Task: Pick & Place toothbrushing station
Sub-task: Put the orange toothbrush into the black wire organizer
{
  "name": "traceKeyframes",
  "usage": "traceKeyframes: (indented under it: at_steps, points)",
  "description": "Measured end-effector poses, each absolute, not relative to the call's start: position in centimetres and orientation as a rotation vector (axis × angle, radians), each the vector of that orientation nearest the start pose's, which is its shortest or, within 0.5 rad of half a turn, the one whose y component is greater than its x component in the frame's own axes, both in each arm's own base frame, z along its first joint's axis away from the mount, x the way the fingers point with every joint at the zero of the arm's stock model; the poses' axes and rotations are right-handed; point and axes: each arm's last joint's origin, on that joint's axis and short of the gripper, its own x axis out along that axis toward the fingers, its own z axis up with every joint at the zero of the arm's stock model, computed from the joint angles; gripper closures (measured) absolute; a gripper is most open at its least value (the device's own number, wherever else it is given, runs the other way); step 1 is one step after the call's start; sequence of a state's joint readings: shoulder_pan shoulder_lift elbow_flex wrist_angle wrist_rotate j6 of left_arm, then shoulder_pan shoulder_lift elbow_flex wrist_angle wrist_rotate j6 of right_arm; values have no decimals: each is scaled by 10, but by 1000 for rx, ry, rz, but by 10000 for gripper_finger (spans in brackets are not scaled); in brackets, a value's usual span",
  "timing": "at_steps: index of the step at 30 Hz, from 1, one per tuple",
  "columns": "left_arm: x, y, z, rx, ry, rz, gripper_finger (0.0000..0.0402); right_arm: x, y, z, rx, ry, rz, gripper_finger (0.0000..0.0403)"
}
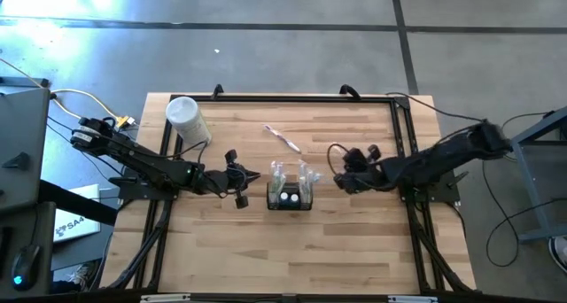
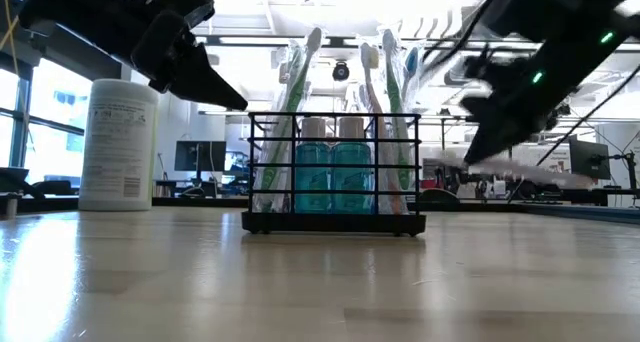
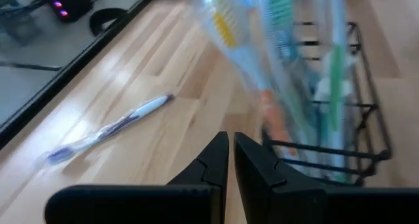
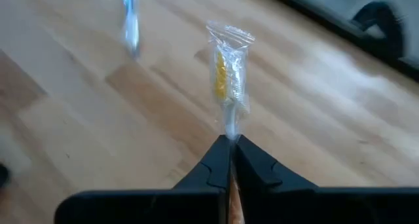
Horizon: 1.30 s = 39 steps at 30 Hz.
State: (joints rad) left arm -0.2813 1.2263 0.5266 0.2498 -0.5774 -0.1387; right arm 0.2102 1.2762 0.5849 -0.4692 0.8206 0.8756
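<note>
the small black wire holder box (image 1: pixel 290 197) stands in the middle of the light wooden table (image 1: pixel 354 241), with wrapped toothbrushes and two blue bottles (image 2: pixel 333 174) inside. the right gripper (image 4: pixel 230 144) is pinched tight on a wrapped toothbrush with a yellow head (image 4: pixel 229 80), just beside the box. the left gripper (image 3: pixel 230 142) is pressed together and seems to hold nothing. a loose toothbrush (image 1: pixel 282 138) lies behind the box.
</note>
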Motion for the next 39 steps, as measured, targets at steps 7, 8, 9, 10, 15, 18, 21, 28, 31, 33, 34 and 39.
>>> traceKeyframes:
  at_steps: [7,8,9,10,15,18,21,28,31,33,34,39]
  points:
    - [239,-55,208,-3,316,209,380,174,46,200,266,508,-823,400]
    - [239,-56,209,-8,302,187,380,171,51,204,275,478,-797,400]
    - [240,-57,211,-15,288,162,380,168,54,208,281,446,-775,400]
    - [240,-58,212,-23,278,143,380,167,58,211,285,418,-751,400]
    - [241,-59,215,-39,253,102,380,164,77,222,262,328,-639,400]
    - [241,-59,215,-50,252,107,380,164,86,226,256,294,-586,400]
    - [240,-63,216,-52,250,79,380,165,95,232,251,247,-544,400]
    - [229,-88,241,-94,92,-154,380,163,116,247,209,149,-441,400]
    - [222,-100,249,-38,29,-237,380,162,124,253,184,115,-404,400]
    - [219,-106,251,-1,-4,-255,380,161,129,256,162,91,-398,399]
    - [218,-108,253,17,-18,-256,380,161,131,257,151,84,-390,399]
    - [217,-110,255,63,-46,-235,367,166,141,260,119,55,-360,399]
